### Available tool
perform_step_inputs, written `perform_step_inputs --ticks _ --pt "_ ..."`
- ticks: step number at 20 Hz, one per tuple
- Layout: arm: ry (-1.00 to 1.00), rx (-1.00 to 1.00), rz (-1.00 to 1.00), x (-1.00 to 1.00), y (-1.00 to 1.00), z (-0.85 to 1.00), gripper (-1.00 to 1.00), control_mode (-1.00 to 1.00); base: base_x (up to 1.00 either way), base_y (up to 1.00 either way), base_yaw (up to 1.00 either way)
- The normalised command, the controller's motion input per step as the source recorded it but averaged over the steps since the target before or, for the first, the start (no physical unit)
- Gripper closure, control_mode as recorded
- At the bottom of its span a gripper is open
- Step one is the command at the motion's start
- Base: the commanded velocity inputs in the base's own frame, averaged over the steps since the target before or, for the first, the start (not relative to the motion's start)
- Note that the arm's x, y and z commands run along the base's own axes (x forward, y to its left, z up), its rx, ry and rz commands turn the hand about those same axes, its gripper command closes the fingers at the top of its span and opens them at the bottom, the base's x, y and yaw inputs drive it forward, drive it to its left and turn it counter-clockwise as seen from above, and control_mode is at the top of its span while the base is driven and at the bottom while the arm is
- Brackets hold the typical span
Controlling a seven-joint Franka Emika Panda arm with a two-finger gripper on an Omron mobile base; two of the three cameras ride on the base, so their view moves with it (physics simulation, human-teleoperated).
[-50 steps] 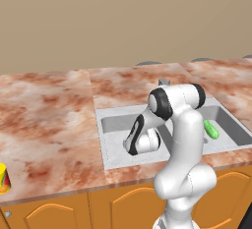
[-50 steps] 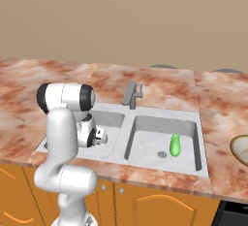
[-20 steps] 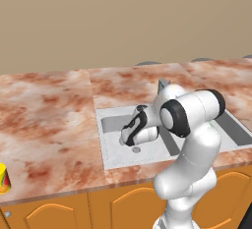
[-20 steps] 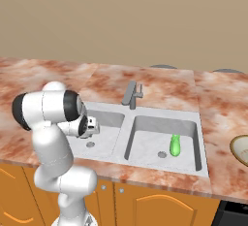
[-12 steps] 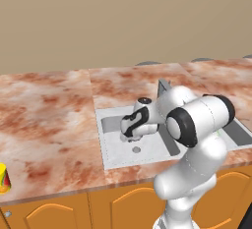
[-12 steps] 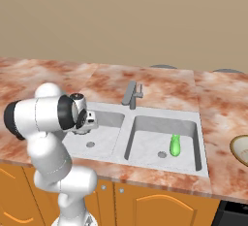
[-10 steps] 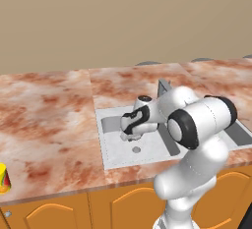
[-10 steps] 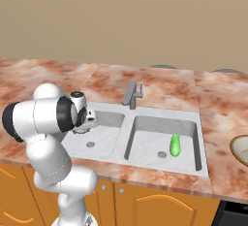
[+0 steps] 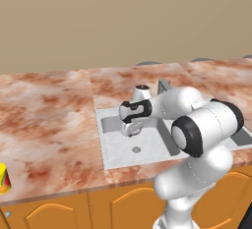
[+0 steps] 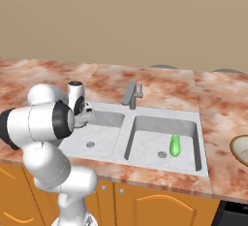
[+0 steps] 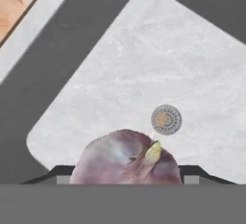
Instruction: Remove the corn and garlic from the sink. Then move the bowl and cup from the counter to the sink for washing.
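Both base views look forward and down from behind the arm, left and right, sharing the sink and counter. The hand view looks steeply into the left basin from close above, the drain near centre.

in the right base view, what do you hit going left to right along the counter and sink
gripper over the left basin → tap → corn in the right basin → bowl at the right edge of the counter
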Motion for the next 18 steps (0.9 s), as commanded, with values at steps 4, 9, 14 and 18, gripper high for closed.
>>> perform_step_inputs --ticks 4,9,14,18 --pt "0.08 -0.02 0.22 -0.01 0.23 0.33 1.00 -1.00 0.00 0.00 0.00" --pt "0.09 0.00 0.23 0.00 0.28 0.31 1.00 -1.00 0.00 0.00 0.00" --pt "0.04 0.00 0.22 0.00 0.37 0.19 1.00 -1.00 0.00 0.00 0.00" --pt "0.04 0.00 0.14 0.01 0.44 0.09 1.00 -1.00 0.00 0.00 0.00"
